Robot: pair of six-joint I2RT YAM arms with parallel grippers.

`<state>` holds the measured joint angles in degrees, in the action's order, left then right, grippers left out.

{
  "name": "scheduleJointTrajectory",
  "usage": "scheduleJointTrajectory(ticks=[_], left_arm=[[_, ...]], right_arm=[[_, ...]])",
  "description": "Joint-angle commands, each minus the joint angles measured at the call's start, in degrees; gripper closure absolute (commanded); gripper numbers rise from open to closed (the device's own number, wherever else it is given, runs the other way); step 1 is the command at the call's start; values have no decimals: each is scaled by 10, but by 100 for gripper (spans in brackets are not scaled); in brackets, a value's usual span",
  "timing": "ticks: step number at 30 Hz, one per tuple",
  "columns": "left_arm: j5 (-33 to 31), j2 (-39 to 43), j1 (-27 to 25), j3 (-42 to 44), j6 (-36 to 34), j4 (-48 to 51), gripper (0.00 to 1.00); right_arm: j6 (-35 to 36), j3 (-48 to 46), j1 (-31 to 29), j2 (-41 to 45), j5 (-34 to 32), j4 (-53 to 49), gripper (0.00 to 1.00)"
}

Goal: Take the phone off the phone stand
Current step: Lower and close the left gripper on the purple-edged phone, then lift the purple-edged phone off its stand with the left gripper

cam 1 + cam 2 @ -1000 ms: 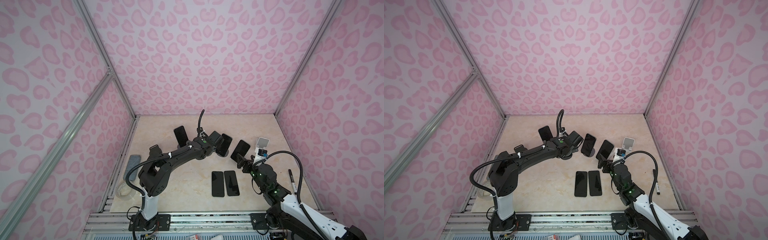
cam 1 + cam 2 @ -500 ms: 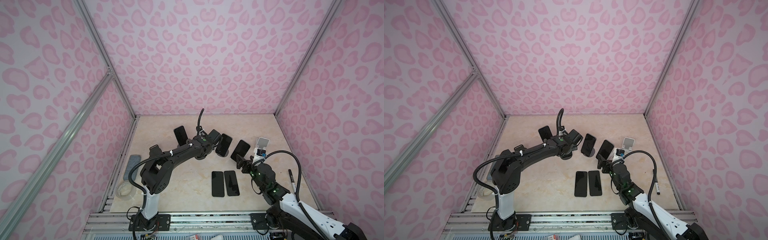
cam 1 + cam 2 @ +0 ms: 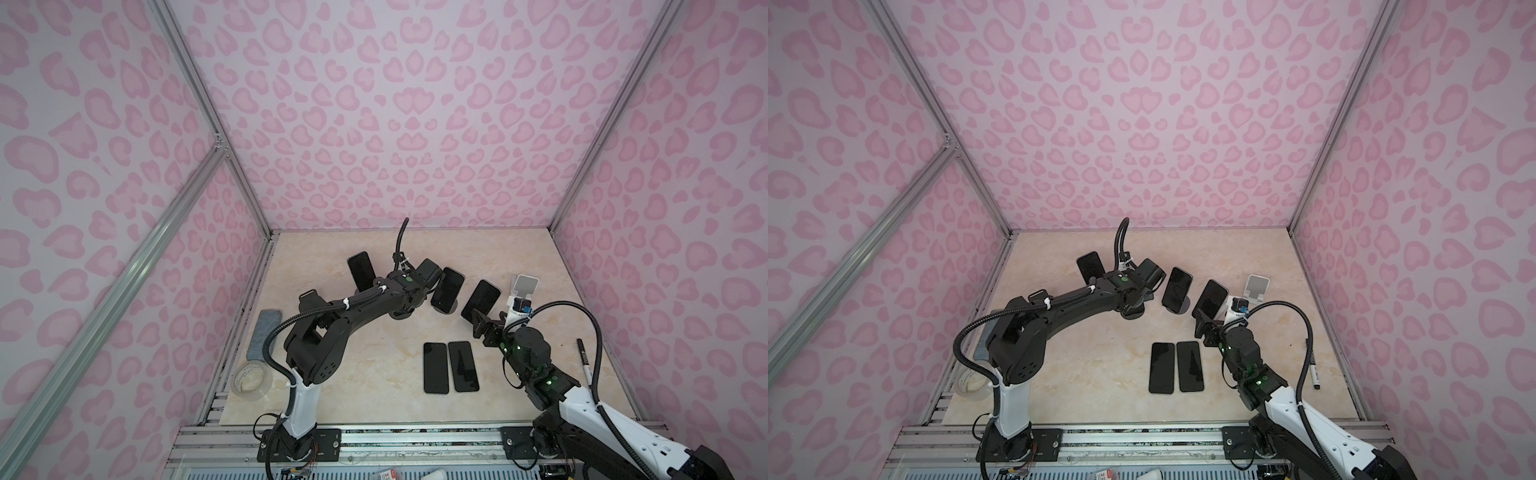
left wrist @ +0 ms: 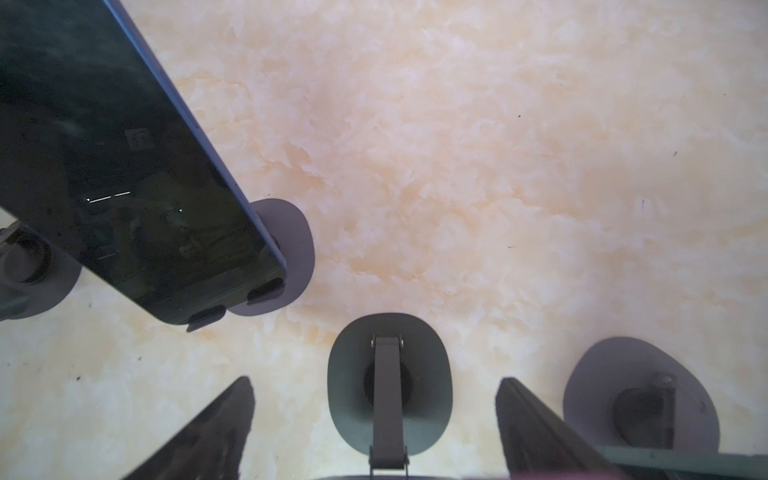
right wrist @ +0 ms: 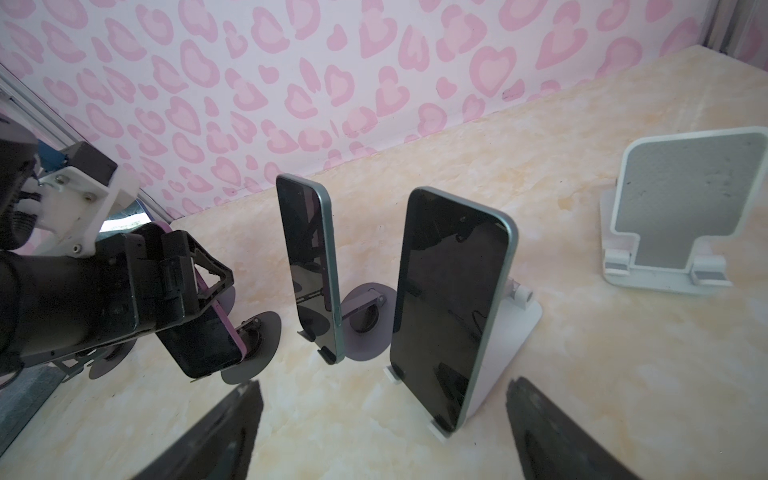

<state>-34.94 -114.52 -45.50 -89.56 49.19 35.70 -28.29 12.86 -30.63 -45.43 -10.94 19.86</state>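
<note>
Top views both show the left arm (image 3: 357, 309) stretched low and nearly level from its base toward the back row of stands. The right arm (image 3: 536, 365) rises from the near right corner with its elbow bent and points at the same row.

The left gripper (image 4: 372, 380) hangs over a dark stand (image 4: 388, 386), and its fingers (image 4: 220, 428) are spread wide. In the right wrist view a purple-edged phone (image 5: 203, 349) leans at that stand, with one finger across its upper half. I cannot tell whether the fingers press on it, or whether its foot sits on the stand's ledge.

The right gripper (image 5: 383, 383) has its fingers (image 5: 548, 432) wide apart and empty. It faces the near phone (image 5: 449, 299), which leans on a white stand (image 5: 513, 336), and it stops short of touching.

Phones number six — four upright at stands and two flat phones (image 3: 435, 368) side by side on the surface (image 3: 374, 374). There are two white stands, one of them a bare white stand (image 3: 524, 286). Four dark oval bases (image 4: 615, 374) show in the left wrist view, one only partly. Along the edges lie one tape roll (image 3: 251, 380), one grey pad (image 3: 264, 332) and one pen (image 3: 582, 361).
</note>
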Motion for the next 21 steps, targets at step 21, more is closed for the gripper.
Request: scheduleJointTrajectory(ticks=[21], left_arm=[[-30, 34, -4, 59, -35, -58, 32]], right_arm=[[-1, 3, 0, -3, -4, 7, 7]])
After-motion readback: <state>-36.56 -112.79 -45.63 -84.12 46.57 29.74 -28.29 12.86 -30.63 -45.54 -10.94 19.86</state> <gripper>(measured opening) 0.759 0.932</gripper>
